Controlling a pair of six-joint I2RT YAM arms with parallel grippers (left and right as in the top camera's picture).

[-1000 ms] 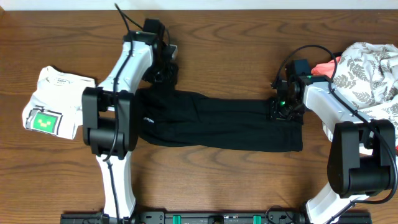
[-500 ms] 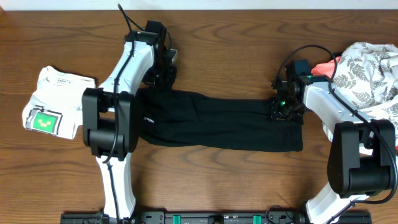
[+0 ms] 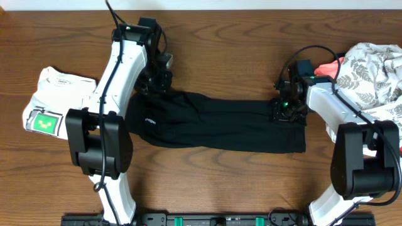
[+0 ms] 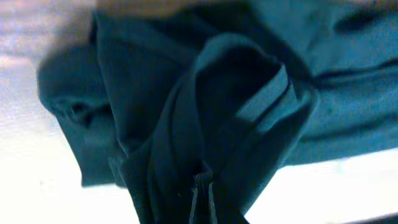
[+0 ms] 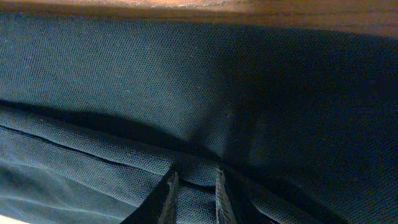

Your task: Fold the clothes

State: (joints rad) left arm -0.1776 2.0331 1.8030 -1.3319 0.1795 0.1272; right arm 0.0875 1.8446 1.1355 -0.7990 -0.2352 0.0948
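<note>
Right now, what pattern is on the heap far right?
The heap: grey leaves on white; clearest overhead.

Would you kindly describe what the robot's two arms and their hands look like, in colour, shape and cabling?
Both the left arm and the right arm have glossy white link shells joined by bulky black cylindrical joints. Thin black cables loop above each wrist. A small green light glows near the right hand. It and the left hand have slim dark fingers.

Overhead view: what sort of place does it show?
Likely a robotics test bench for laundry folding: a wooden table with a left arm and right arm, a black garment spread flat, and a folded white shirt set aside.
</note>
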